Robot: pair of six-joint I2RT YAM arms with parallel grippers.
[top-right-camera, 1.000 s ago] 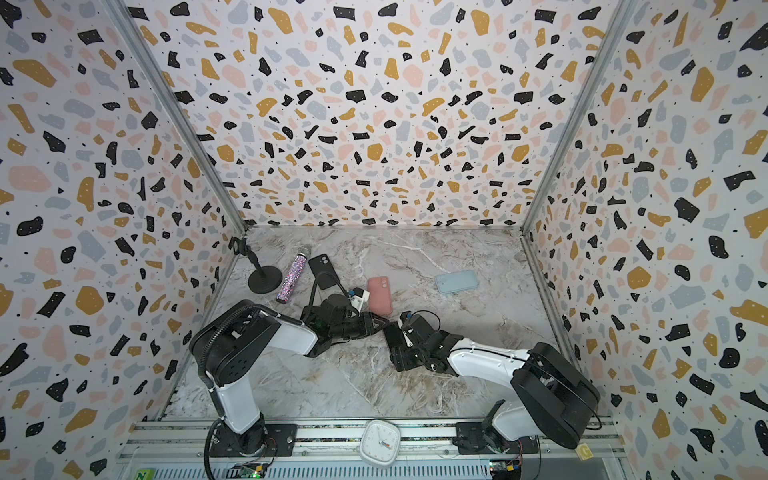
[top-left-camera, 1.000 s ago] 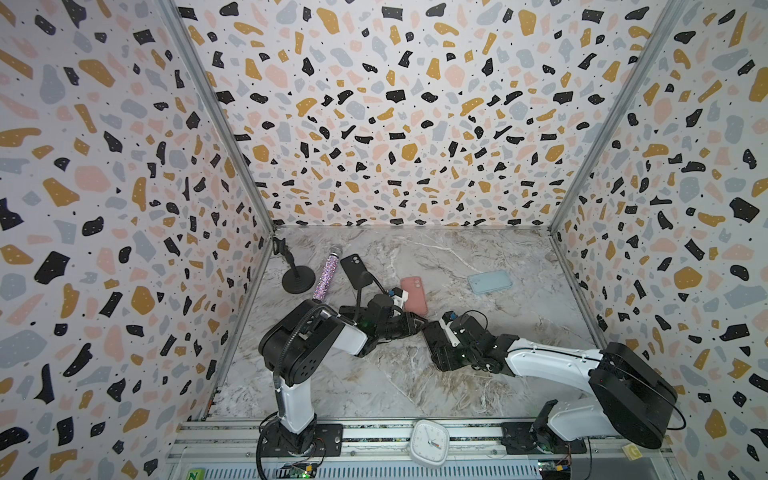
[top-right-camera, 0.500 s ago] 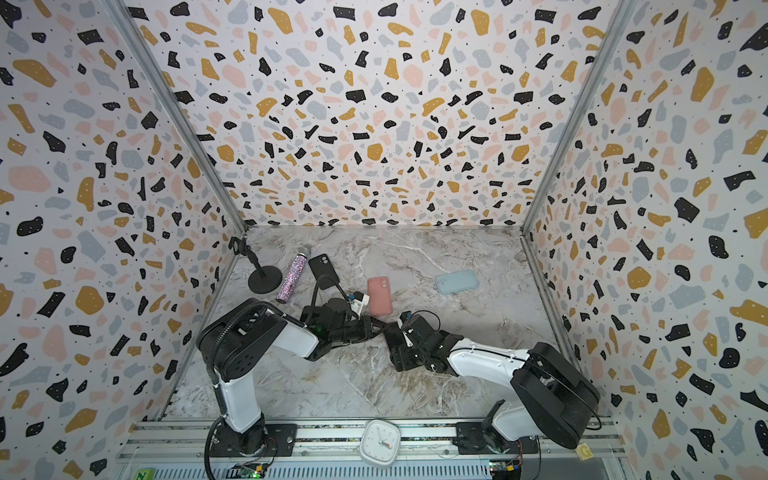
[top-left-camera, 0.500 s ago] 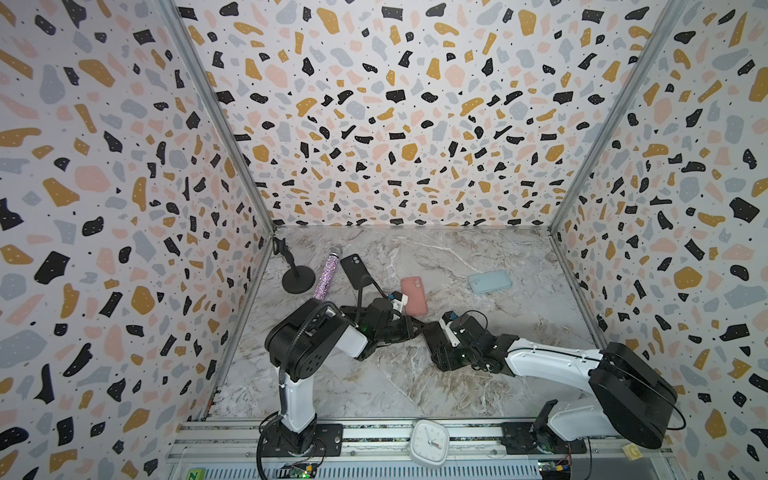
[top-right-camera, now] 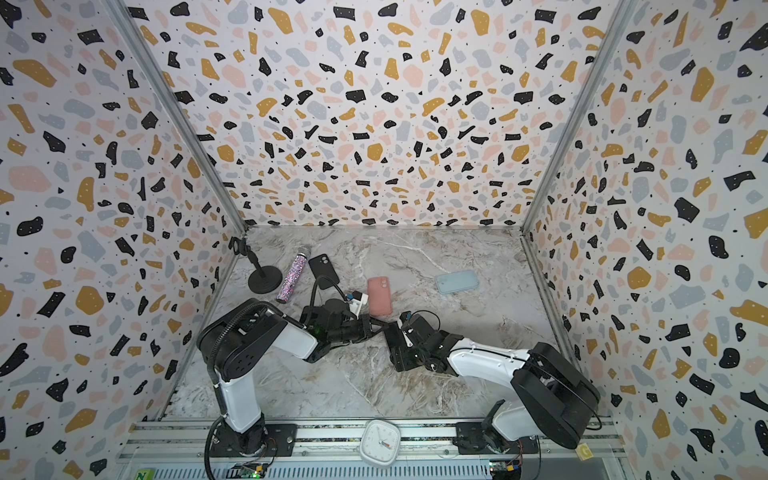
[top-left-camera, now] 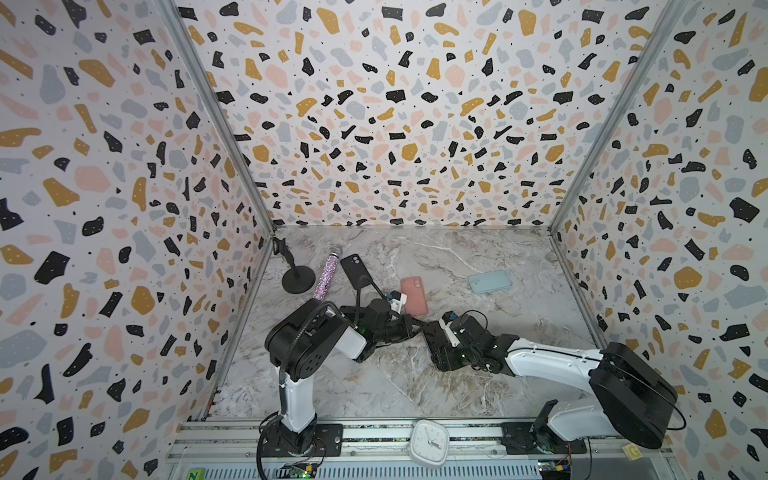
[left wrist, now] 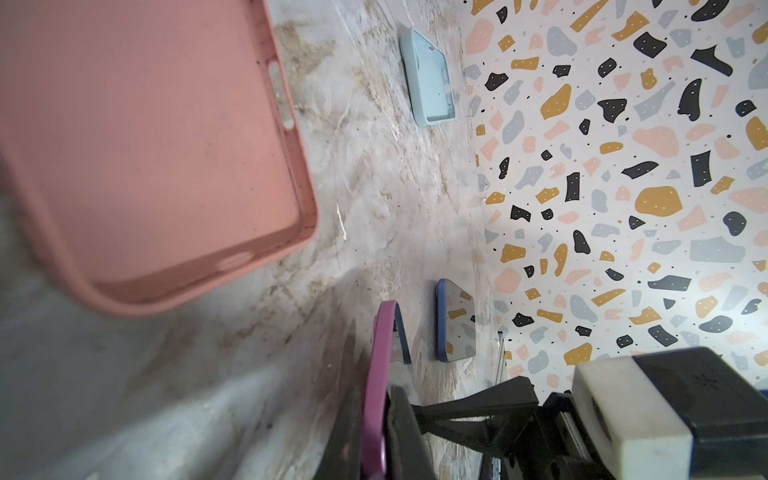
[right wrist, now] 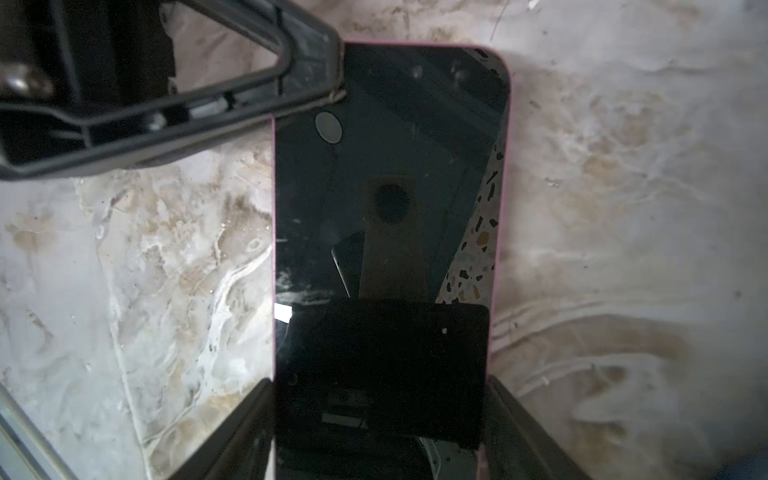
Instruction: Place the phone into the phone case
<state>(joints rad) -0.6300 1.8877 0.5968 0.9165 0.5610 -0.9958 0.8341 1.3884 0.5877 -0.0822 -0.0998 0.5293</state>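
The phone (right wrist: 390, 187) has a black screen and a pink-purple rim and lies flat just over the marble floor. My right gripper (right wrist: 380, 415) is shut across its width at one end, a finger on each long side. My left gripper (left wrist: 380, 399) is shut on the phone's purple edge (left wrist: 382, 353) at the other end, and one of its fingers (right wrist: 307, 83) overlaps the screen corner. In both top views the two grippers (top-left-camera: 409, 322) (top-right-camera: 390, 332) meet at mid-floor and hide the phone. The pink phone case (top-left-camera: 413, 296) (left wrist: 158, 145) lies empty just behind them.
A light blue case (top-left-camera: 489, 281) (left wrist: 430, 79) lies toward the back right. A black phone (top-left-camera: 355, 268), a glittery microphone (top-left-camera: 326, 276) and a black round stand (top-left-camera: 297, 278) sit at the back left. A white clock (top-left-camera: 429, 441) rests on the front rail.
My left gripper's jaws have closed onto the phone's edge, and the left arm has shifted slightly right. The right arm has kept its hold and place.
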